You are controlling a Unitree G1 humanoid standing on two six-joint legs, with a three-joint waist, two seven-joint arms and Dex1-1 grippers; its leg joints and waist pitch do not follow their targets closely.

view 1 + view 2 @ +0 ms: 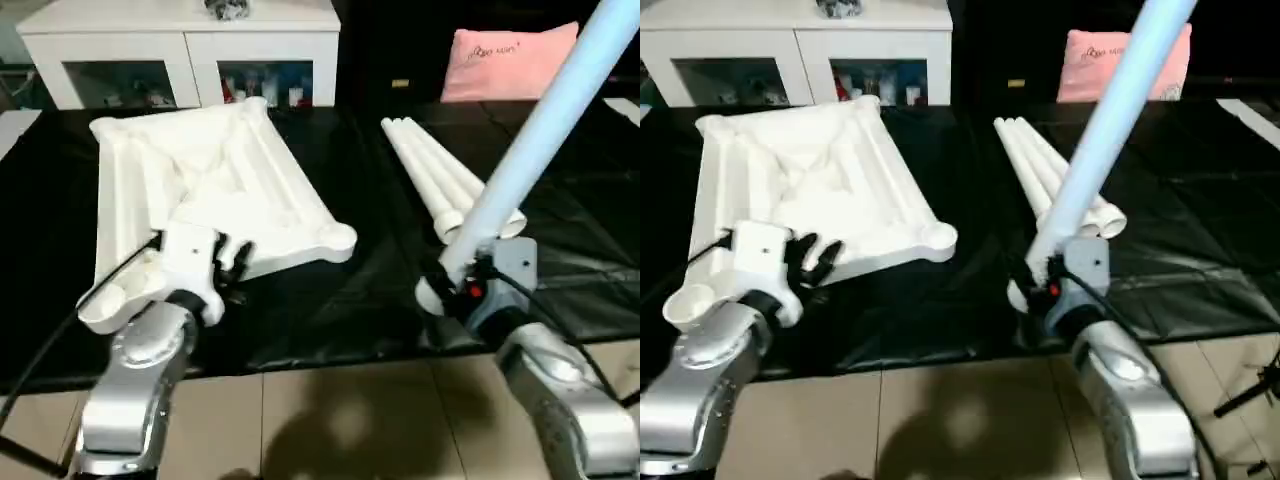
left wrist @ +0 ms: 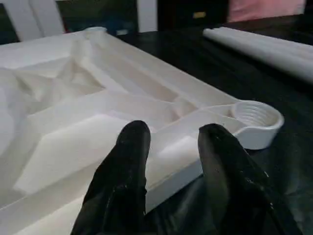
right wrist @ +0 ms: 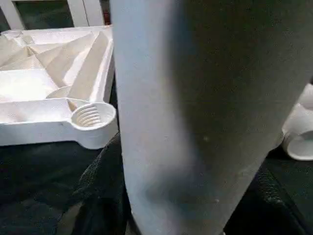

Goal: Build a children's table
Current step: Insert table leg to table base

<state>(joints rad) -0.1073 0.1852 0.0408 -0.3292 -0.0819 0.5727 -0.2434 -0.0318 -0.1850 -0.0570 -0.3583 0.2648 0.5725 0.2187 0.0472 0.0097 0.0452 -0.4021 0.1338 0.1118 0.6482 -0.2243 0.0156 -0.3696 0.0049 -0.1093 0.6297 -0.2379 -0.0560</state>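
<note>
1. The right claw (image 1: 447, 282) is clamped on the thick end of one white table leg (image 1: 540, 140), which slants up and away from it toward the robot's right.
2. The left claw (image 2: 168, 161) stands partly open, holding nothing; its black fingers (image 2: 122, 171) hover at the near edge of the tabletop (image 1: 200, 180).
3. The tabletop lies upside down on the black-covered bench (image 1: 330, 310), ribbed underside up. A round threaded corner socket (image 2: 254, 115) sits just beside the left claw.
4. Three more legs (image 1: 435, 170) lie side by side on the bench to the right of the tabletop, apart from it, thick open ends toward the robot.
5. Behind the bench stand a white glass-door cabinet (image 1: 190, 50) and a pink cushion (image 1: 505, 60).
</note>
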